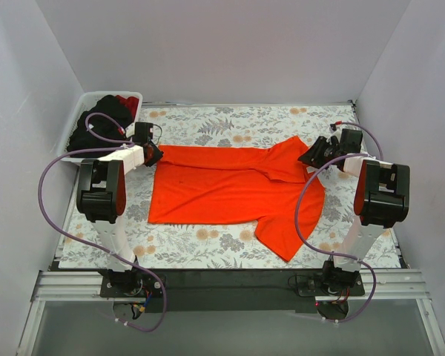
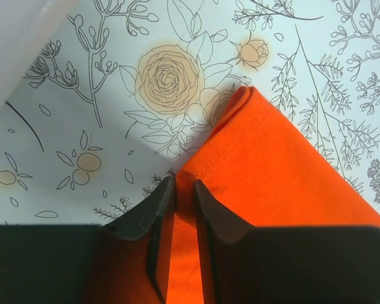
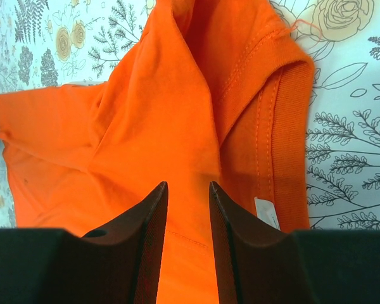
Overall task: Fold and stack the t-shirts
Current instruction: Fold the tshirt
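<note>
The orange t-shirt (image 1: pixel 230 189) lies spread across the flowered table, one sleeve hanging toward the near right. My left gripper (image 1: pixel 153 153) is at its far left corner. In the left wrist view my left gripper (image 2: pixel 182 187) is shut on the hem edge of the shirt (image 2: pixel 291 164), with cloth pinched between the tips. My right gripper (image 1: pixel 314 156) is at the collar end. In the right wrist view my right gripper (image 3: pixel 188 189) stands open just over the orange cloth (image 3: pixel 145 126), next to the white neck label (image 3: pixel 266 212). Black (image 1: pixel 96 126) and dark red (image 1: pixel 124 101) shirts lie in the basket.
The white plastic basket (image 1: pixel 74 122) stands at the far left corner, just behind my left gripper; its wall shows in the left wrist view (image 2: pixel 12 44). White walls close in the flowered table (image 1: pixel 208 248) on three sides. The arm bases sit at the near edge.
</note>
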